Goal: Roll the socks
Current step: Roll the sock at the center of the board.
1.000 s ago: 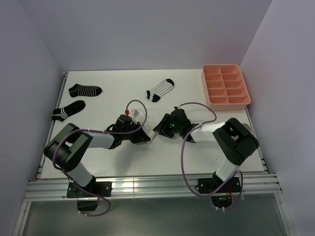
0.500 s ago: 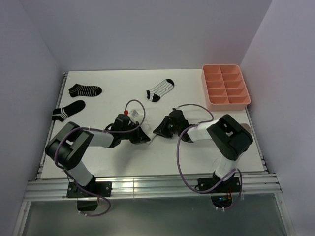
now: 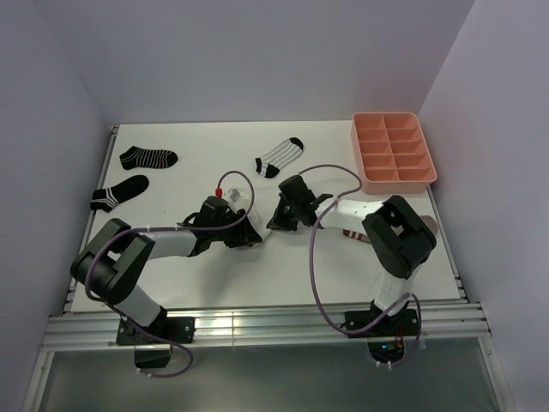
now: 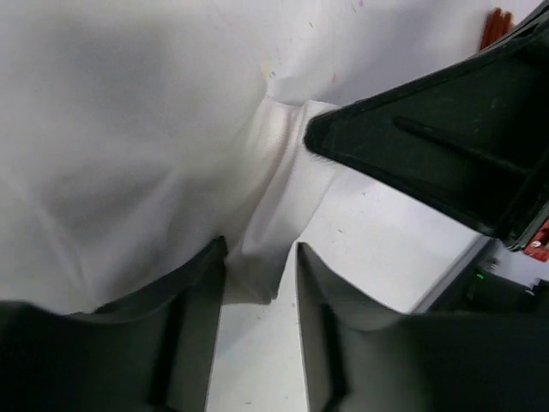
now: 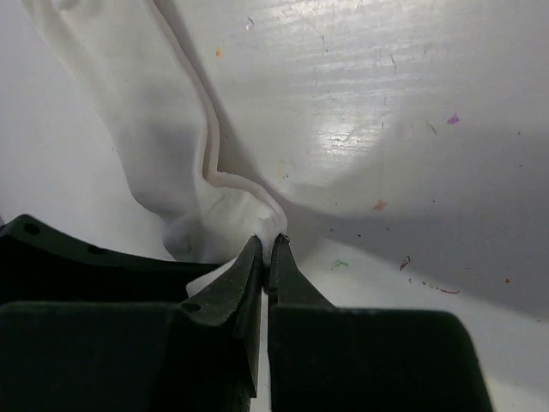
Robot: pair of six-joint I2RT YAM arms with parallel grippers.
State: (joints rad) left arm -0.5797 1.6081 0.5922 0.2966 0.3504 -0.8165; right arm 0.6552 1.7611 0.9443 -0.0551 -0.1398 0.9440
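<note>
A plain white sock (image 4: pixel 283 197) lies bunched on the white table between my two grippers. In the left wrist view my left gripper (image 4: pixel 259 249) is open, and the sock's end lies loose between its fingers (image 4: pixel 193 296). My right gripper (image 5: pixel 268 242) is shut on a folded edge of the white sock (image 5: pixel 146 103). In the top view the left gripper (image 3: pixel 250 235) and right gripper (image 3: pixel 274 223) nearly meet at mid-table. The white sock is hard to make out there.
A white thin-striped sock with black toe and heel (image 3: pixel 280 157) lies at the back centre. Two black striped socks (image 3: pixel 147 158) (image 3: pixel 118 193) lie at the left. A taupe sock's red-white cuff (image 3: pixel 353 233) shows under the right arm. A pink compartment tray (image 3: pixel 399 184) stands at the back right.
My right gripper has closed on the white sock. My left gripper, shut before, has opened.
</note>
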